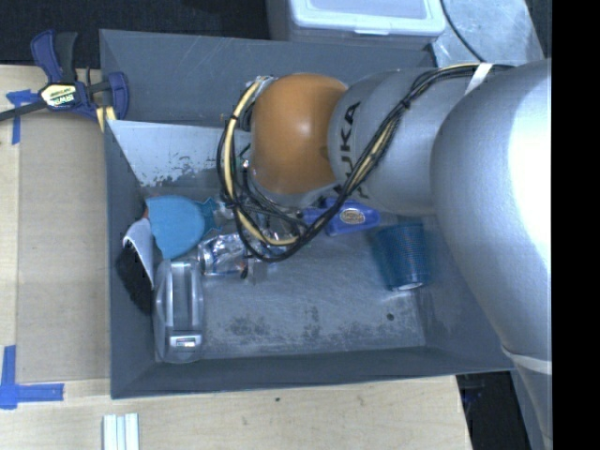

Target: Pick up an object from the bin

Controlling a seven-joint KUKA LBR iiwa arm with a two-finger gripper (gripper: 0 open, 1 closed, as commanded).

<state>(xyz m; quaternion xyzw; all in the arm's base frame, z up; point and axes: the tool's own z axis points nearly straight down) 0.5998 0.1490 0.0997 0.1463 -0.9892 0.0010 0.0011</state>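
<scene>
Gripper (228, 251) being held low in grey metal bin (309, 331); round blue soft disc (176, 225) lying just left, clear oblong plastic box (183, 307) near, lower-left. Gripper opening cannot be told.

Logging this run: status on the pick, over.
Hand low, left part of bin, by blue disc and clear case. Grasp: can't tell. Blue cup apart, right side.
</scene>
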